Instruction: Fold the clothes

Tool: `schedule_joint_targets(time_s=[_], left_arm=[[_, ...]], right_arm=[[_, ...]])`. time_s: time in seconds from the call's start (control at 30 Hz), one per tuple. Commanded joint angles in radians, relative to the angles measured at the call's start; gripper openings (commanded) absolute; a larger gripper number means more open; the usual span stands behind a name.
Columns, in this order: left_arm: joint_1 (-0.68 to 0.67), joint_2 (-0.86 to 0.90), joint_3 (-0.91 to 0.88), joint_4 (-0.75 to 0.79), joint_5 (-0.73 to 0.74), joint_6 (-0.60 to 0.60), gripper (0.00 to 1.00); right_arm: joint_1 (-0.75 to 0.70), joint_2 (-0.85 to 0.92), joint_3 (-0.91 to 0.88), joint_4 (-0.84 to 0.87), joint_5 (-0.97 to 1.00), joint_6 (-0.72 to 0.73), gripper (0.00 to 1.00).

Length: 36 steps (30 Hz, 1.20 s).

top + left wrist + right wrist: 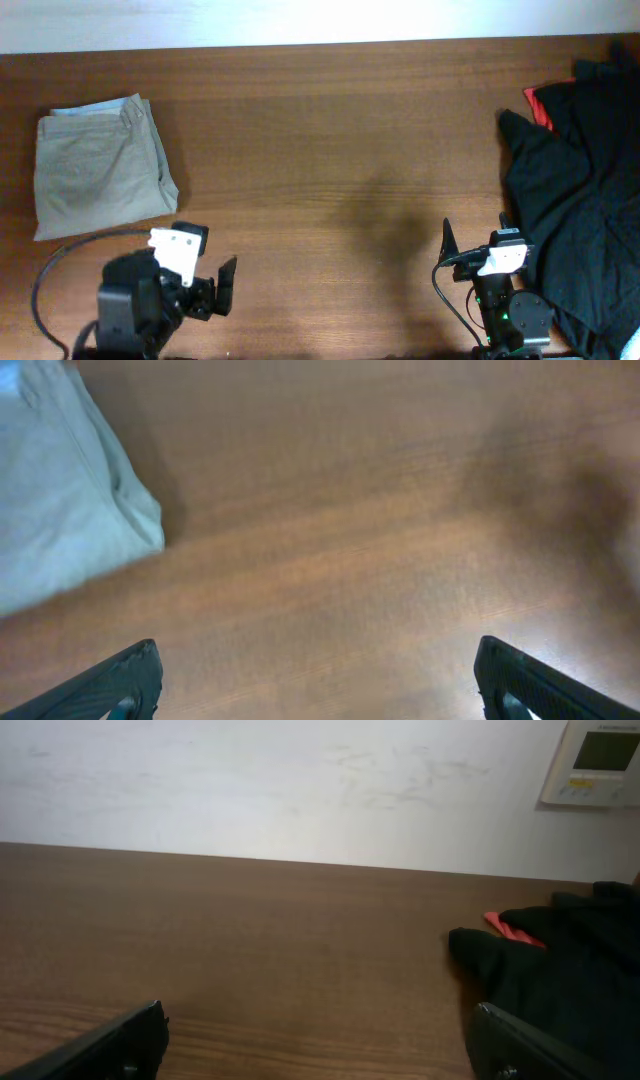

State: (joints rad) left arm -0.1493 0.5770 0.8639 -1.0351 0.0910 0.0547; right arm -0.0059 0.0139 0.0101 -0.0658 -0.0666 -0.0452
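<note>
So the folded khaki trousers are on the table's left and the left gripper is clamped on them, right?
No. The khaki trousers do lie folded on the left of the table, but the left gripper is open, off them, holding nothing; the overhead view shows it.

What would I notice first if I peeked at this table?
Probably the big black-and-red clothes pile heaped at the right edge of the table. Next come the khaki trousers, lying neatly folded at the upper left of the overhead view. Along the near edge, the left gripper and right gripper are both open and empty.
</note>
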Motion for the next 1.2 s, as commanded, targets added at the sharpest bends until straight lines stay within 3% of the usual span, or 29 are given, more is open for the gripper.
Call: schedule_joint_targets(time_s=[0.0,0.2,0.4,0.53,1.17], left_arm=[[0.009,-0.183,-0.227,0.171,-0.013,0.018,0.99],[0.069,-0.472,-0.619,0.687,-0.009,0.016,1.00],[0.101,-0.573,-0.856,1.094,-0.010,0.018,0.99],[0.106,-0.573,-0.855,0.959,-0.006,0.018,0.99],[0.106,-0.572,-0.855,0.962,-0.010,0.018,0.99]], right_arm=[[-0.008,-0.008,-0.005,-0.005,-0.009,-0.003,0.99],[-0.008,-0.008,-0.005,-0.005,-0.009,-0.003,0.98],[-0.008,-0.008,-0.005,-0.005,-0.008,-0.003,0.99],[-0.008,-0.008,-0.005,-0.005,-0.009,-0.003,0.99],[-0.008,-0.008,-0.005,-0.005,-0.009,-0.003,0.99]])
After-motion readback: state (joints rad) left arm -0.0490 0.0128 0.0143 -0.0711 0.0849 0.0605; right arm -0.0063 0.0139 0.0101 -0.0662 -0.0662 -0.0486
